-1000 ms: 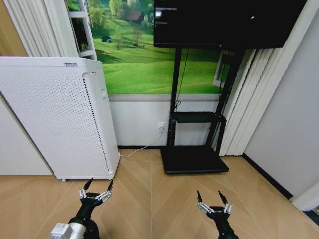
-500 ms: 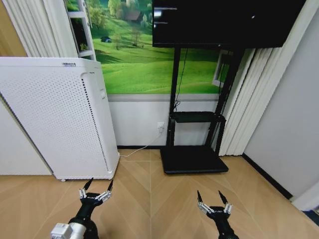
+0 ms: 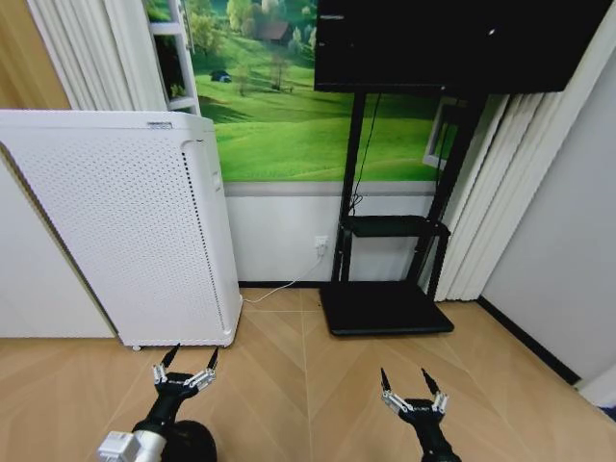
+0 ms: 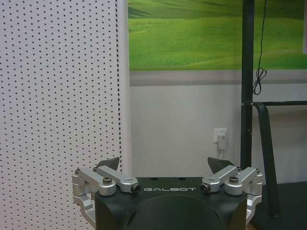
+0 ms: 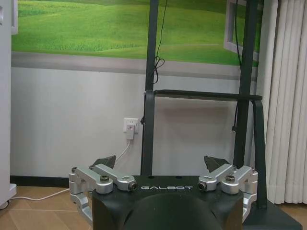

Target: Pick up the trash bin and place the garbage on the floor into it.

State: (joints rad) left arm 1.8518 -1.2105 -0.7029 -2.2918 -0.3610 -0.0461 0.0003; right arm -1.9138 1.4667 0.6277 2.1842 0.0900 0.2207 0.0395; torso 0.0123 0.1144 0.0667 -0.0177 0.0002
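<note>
The black trash bin shows partly behind my left arm, at the bottom edge of the head view; the garbage is out of view. The floor (image 3: 308, 375) is light tan chevron parquet, bare in front of me. My left gripper (image 3: 186, 361) hangs low at the left over the floor, open and empty; the left wrist view shows it (image 4: 165, 165) pointing at the white perforated appliance and the wall. My right gripper (image 3: 403, 382) hangs low at the right, also open and empty; in the right wrist view it (image 5: 163, 163) faces the black stand.
A tall white perforated appliance (image 3: 125, 231) stands at the left against the wall, its cord running to a wall socket (image 3: 320, 244). A black screen stand (image 3: 385, 308) with a flat base sits ahead at centre-right. White curtains (image 3: 500, 202) hang at the right.
The whole head picture has shifted to the right, so the camera has turned a little leftward. Both grippers hold the same open pose.
</note>
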